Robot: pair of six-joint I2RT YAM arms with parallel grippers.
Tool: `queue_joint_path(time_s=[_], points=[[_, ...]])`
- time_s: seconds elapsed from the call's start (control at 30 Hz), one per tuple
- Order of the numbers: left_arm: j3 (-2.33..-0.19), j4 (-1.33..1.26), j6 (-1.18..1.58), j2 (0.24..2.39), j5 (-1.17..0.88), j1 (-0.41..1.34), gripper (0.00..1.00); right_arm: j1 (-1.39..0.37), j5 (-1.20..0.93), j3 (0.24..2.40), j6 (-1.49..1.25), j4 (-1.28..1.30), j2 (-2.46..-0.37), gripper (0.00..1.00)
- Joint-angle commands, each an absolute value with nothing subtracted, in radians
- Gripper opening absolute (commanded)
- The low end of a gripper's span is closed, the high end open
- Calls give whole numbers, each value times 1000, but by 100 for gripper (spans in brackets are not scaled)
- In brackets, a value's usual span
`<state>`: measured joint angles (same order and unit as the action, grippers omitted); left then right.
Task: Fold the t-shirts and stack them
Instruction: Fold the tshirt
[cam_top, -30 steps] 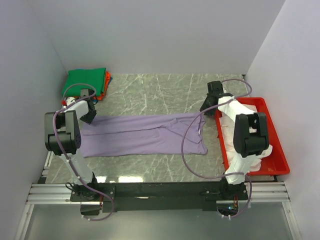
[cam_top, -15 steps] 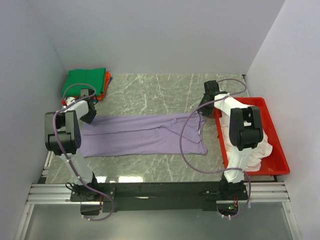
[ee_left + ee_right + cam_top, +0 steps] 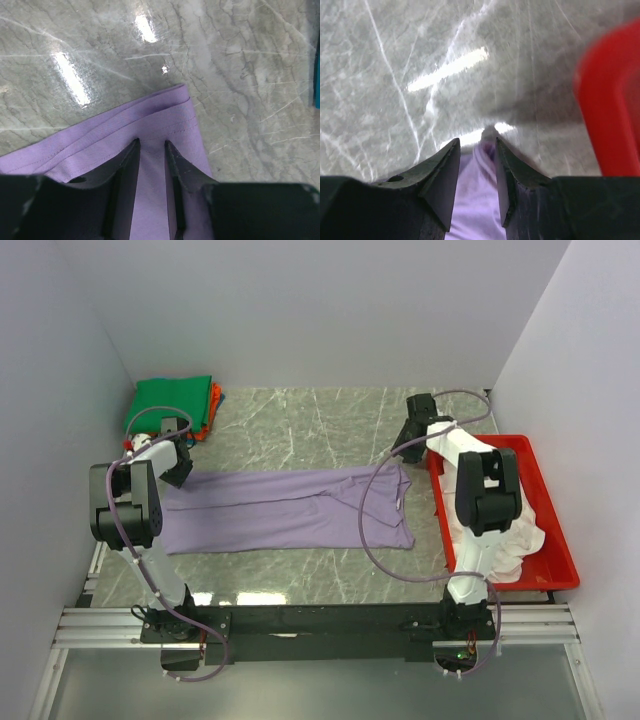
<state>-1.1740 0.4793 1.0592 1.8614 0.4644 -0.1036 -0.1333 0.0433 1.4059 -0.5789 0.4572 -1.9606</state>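
A lavender t-shirt (image 3: 285, 508) lies stretched in a long band across the marble table between both arms. My left gripper (image 3: 178, 472) sits at its far left corner, fingers pinched on the hem; the left wrist view shows the gripper (image 3: 151, 144) with the purple cloth (image 3: 100, 140) between the fingers. My right gripper (image 3: 404, 452) is part open at the shirt's far right corner, and its wrist view shows the gripper (image 3: 476, 142) with bunched cloth (image 3: 475, 200) raised between the fingers. A folded green shirt (image 3: 170, 402) lies on an orange-red one (image 3: 213, 402) at the back left. A pale pinkish-white shirt (image 3: 520, 540) lies in the tray.
A red plastic tray (image 3: 515, 443) stands at the right, close to my right arm; its rim shows in the right wrist view (image 3: 612, 100). White walls close in the table on the left, back and right. Purple cables loop beside both arms.
My right gripper has moved towards the back of the table, but the shirt's right corner has stayed in place. The left arm has not moved.
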Motion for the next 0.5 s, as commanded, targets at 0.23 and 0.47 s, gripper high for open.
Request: queue_joint_path(time_s=[0.23, 0.47], points=[[-1172, 506, 1057, 1910, 456, -113, 33, -153, 67, 1450, -580, 491, -2029, 36], [-1172, 509, 1060, 1911, 459, -114, 33, -146, 78, 1373, -601, 471, -1947, 2]])
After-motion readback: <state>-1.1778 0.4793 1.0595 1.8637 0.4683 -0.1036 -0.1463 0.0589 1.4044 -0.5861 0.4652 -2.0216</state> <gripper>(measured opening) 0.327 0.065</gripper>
